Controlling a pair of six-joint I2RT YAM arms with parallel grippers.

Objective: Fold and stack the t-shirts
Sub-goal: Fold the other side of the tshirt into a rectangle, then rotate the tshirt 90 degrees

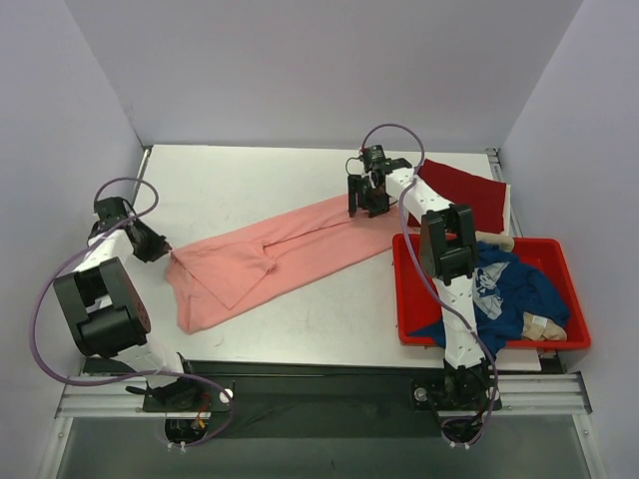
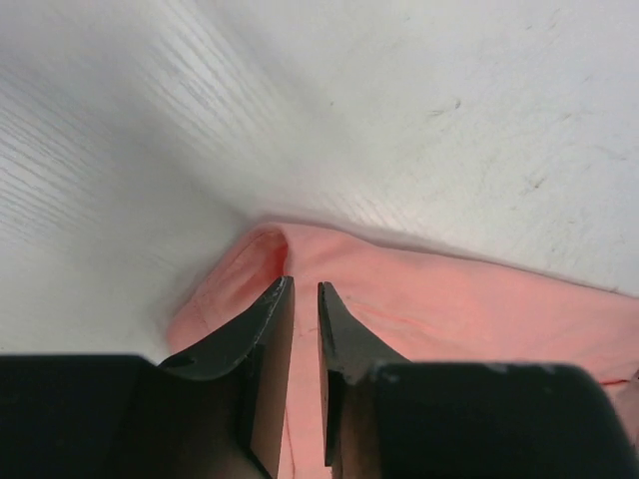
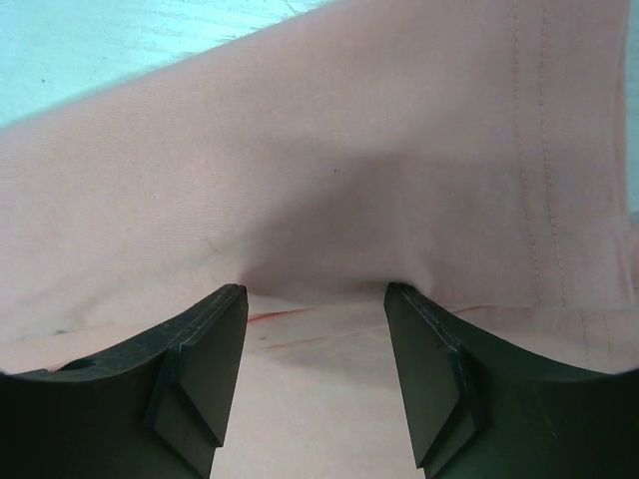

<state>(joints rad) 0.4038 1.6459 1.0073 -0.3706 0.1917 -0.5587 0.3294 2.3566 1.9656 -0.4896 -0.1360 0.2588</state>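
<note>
Top external view: on the left, the left gripper point(image 1: 152, 242) sits at the left end of a salmon-pink t-shirt point(image 1: 270, 254), which lies stretched in a long, loosely gathered band across the white table point(image 1: 250, 180). Its wrist view shows the jaws narrowly apart with nothing pinched, the shirt's rolled corner just ahead of the tips. At the band's right end, the right gripper point(image 1: 367, 205) stands over the cloth, jaws wide apart with pink fabric humped between them, not clamped. Beyond it, at the far right, a dark red t-shirt point(image 1: 464, 190) lies flat. A red plastic tub point(image 1: 572, 299) on the right holds a crumpled navy blue t-shirt point(image 1: 514, 284). Risk: with neither end gripped, a closing pinch could catch only one layer or slip off, leaving the fold skewed or bunched; the right arm passes over the tub and might nudge it.
</note>
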